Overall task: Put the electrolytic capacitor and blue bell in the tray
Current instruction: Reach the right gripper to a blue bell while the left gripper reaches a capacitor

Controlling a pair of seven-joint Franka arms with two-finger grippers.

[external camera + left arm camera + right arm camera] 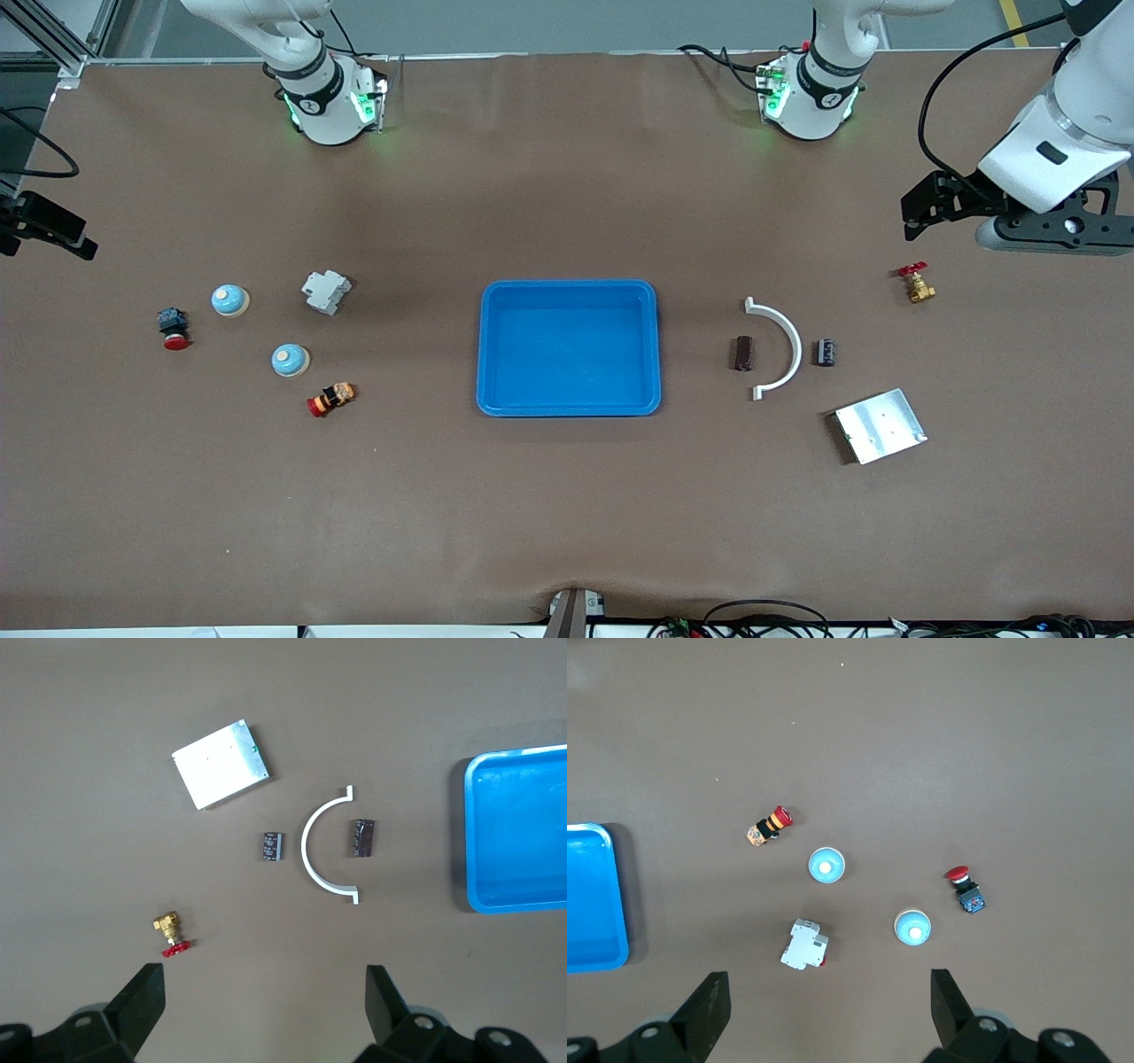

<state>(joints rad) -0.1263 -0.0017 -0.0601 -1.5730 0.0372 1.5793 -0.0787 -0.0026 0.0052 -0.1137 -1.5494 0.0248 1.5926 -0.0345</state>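
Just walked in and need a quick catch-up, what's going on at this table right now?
Nothing is being handled yet. The blue tray sits empty mid-table. Two blue bells lie toward the right arm's end, two dark capacitors beside a white curved bracket toward the left arm's end. The left gripper and the right gripper hang open above their ends, holding nothing.

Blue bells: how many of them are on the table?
2. One blue bell lies near the red push button; the other blue bell lies nearer the front camera and the tray. None seems hidden.
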